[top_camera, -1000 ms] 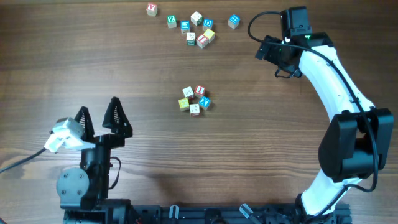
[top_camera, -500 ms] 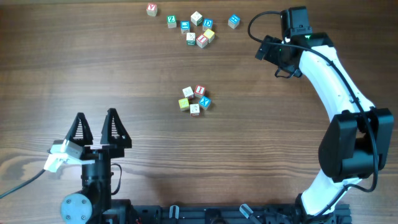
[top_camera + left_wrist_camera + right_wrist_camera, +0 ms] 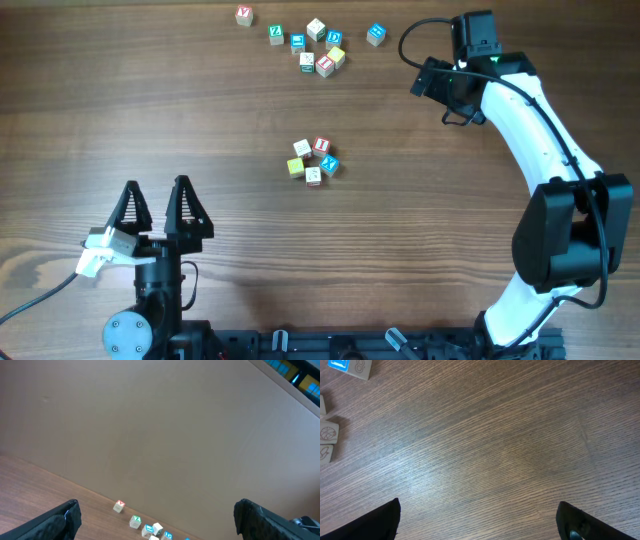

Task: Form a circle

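Wood table (image 3: 150, 120), circle (image 3: 313, 159) of 5 cubes sits at ctr, looks closed. L gripper (image 3: 156, 190) near front edge, R gripper (image 3: 477, 510) by spare cubes (image 3: 315, 45); both wide open, empty. Prob final step; next = nudge only if gap.

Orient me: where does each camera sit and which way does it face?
Overhead: above the table, looking straight down; shows the circle, open left tool, right arm.
Left wrist: on the left arm, facing the far wall; its fingers at bottom corners.
Right wrist: on the right arm, close above the table; its fingers at bottom corners.
Shared: overhead and left wrist both show the scattered cubes.
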Controlling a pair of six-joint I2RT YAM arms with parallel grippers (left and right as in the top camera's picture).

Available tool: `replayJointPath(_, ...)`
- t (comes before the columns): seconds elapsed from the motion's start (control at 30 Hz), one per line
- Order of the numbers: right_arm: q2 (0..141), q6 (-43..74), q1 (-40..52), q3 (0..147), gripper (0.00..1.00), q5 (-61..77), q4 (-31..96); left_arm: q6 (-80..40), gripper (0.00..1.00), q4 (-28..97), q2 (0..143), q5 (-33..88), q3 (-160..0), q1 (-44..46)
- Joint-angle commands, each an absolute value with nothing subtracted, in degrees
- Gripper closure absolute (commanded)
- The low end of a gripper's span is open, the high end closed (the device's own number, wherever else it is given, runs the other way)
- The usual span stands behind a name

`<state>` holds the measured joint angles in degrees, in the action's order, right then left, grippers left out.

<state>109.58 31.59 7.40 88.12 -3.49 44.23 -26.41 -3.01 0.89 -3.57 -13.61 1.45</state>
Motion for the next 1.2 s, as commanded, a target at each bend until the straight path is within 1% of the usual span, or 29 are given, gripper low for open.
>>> replayJointPath(0.0,109.7,31.5,7.5,88.6,0.00,-4.6,44.1,-26.3,0.00,-3.3,0.2,-3.9,-13.1,2.1)
replayJointPath(0.2,109.7,31.6,7.5,88.6,0.00,-4.6,44.1,-26.3,0.00,-3.5,0.2,-3.9,-12.9,2.4)
replayJointPath(0.3,109.7,31.5,7.5,88.6,0.00,-4.6,44.1,-26.3,0.00,-5.9,0.2,-3.9,-10.7,2.5)
replayJointPath(0.8,109.7,31.6,7.5,88.6,0.00,-4.6,44.1,-26.3,0.00,-7.0,0.2,-3.9,-0.4,2.5)
replayJointPath(1.0,109.7,31.5,7.5,88.6,0.00,-4.6,44.1,-26.3,0.00,-6.0,0.2,-3.9,-0.3,2.5)
replayJointPath(1.17,109.7,31.6,7.5,88.6,0.00,-4.6,44.1,-26.3,0.00,1.1,0.2,-3.9,-0.3,2.5)
